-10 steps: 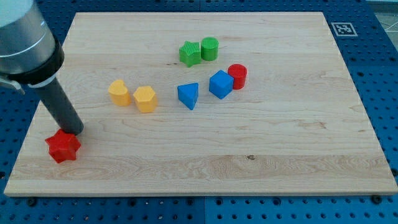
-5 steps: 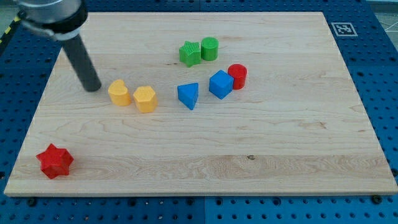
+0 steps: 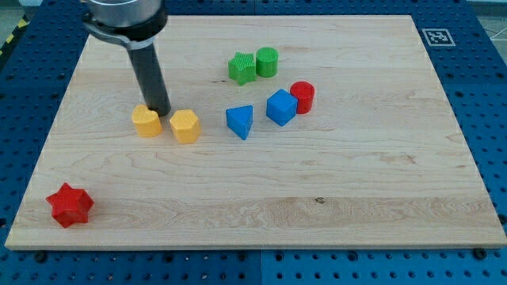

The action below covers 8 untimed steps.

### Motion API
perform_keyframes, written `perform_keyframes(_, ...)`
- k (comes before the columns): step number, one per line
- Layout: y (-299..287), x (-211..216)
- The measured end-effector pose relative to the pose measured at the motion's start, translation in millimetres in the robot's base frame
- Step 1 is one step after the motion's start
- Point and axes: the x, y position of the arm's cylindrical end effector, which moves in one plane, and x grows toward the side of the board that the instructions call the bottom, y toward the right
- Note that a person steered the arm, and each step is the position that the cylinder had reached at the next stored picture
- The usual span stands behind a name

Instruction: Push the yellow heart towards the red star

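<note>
Two yellow blocks lie left of centre on the tabletop (image 3: 372,214): the yellow heart (image 3: 146,123) and, just to its right, a yellow hexagon (image 3: 184,126). My tip (image 3: 161,112), a plain rod with no tool to spread or press together, stands at the heart's upper right edge, touching or nearly so. The red star (image 3: 70,204) sits well apart, near the view's bottom-left corner. By this evidence the push is only beginning; almost the whole diagonal travel down and left remains.
</note>
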Motion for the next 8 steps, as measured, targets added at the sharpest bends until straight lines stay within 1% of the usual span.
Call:
perform_keyframes(1, -26, 0)
perform_keyframes(2, -31, 12)
perform_keyframes(3, -26, 16)
perform_keyframes(4, 1, 17)
perform_keyframes(5, 17, 28)
perform_keyframes(6, 6, 44)
perform_keyframes(7, -33, 49)
perform_keyframes(8, -61, 49)
